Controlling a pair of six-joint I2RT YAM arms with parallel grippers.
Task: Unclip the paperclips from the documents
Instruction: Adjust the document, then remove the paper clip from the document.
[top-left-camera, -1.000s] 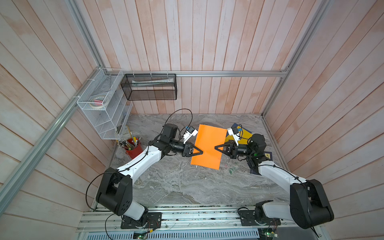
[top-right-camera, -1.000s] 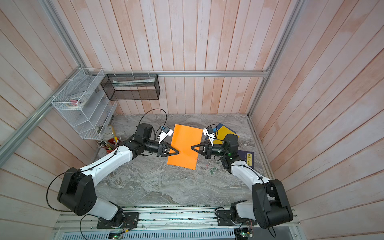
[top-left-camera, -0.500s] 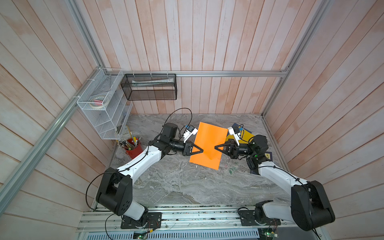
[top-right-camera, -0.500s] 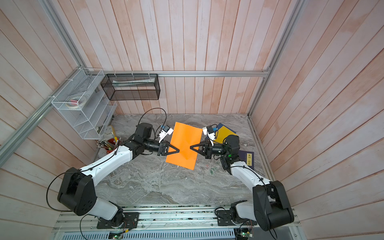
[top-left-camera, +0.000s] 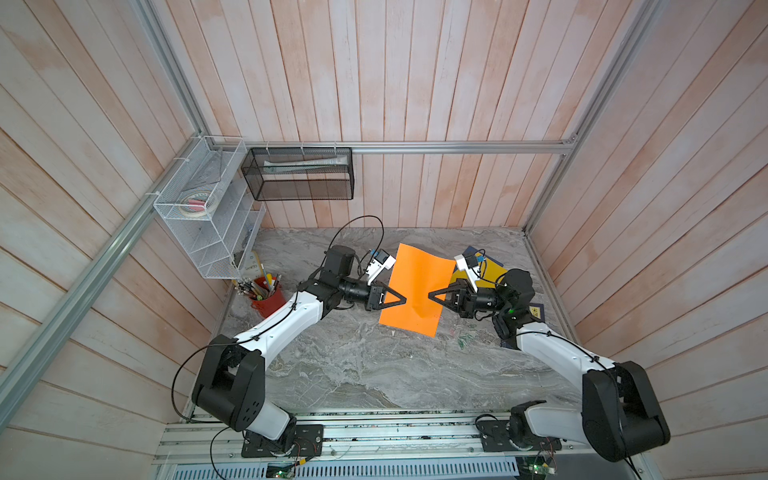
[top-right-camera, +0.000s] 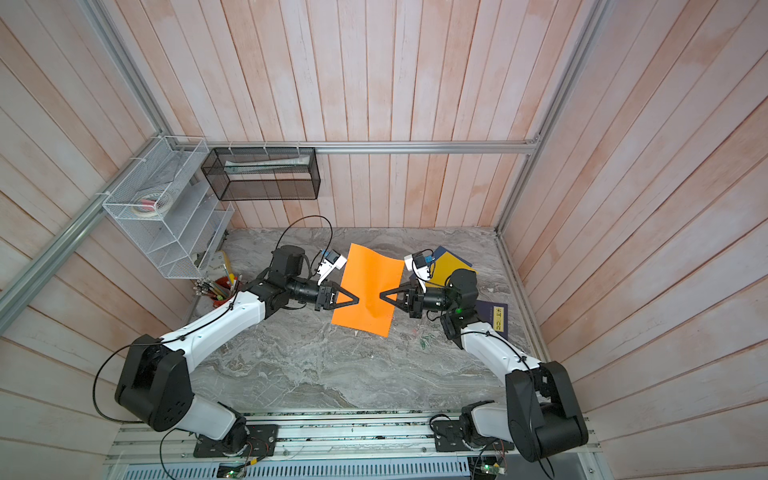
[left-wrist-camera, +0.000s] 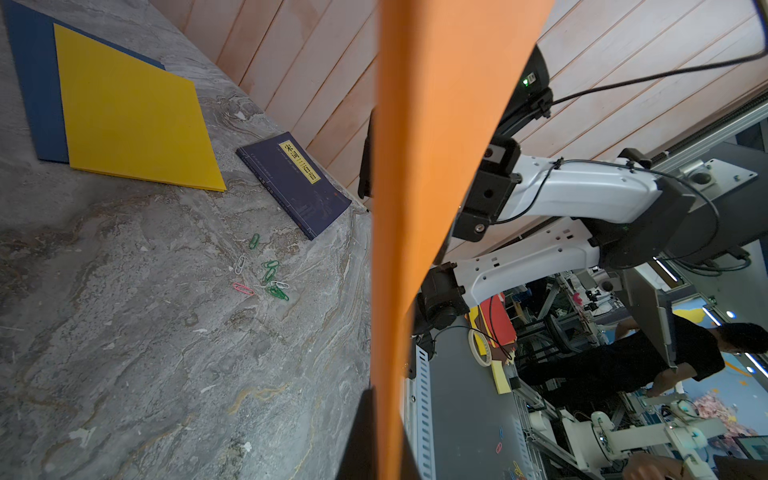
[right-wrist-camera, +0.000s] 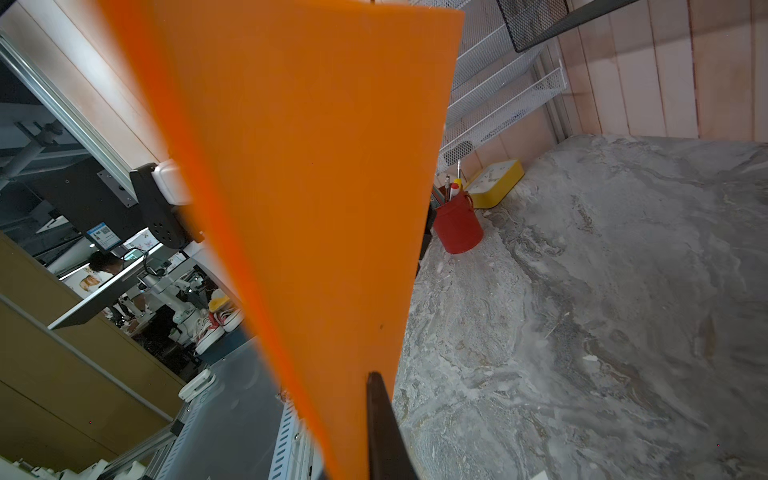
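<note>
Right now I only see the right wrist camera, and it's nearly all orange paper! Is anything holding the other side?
Observer: Yes. In both top views the left gripper is pinched shut on the orange sheet, at the edge opposite the right gripper.
Operator: Are there any paperclips around?
Observer: A loose bunch of paperclips, green, pink and silvery, lies on the table near a navy book.
Operator: Any more papers?
Observer: A yellow sheet lies flat on top of a dark blue sheet.
</note>
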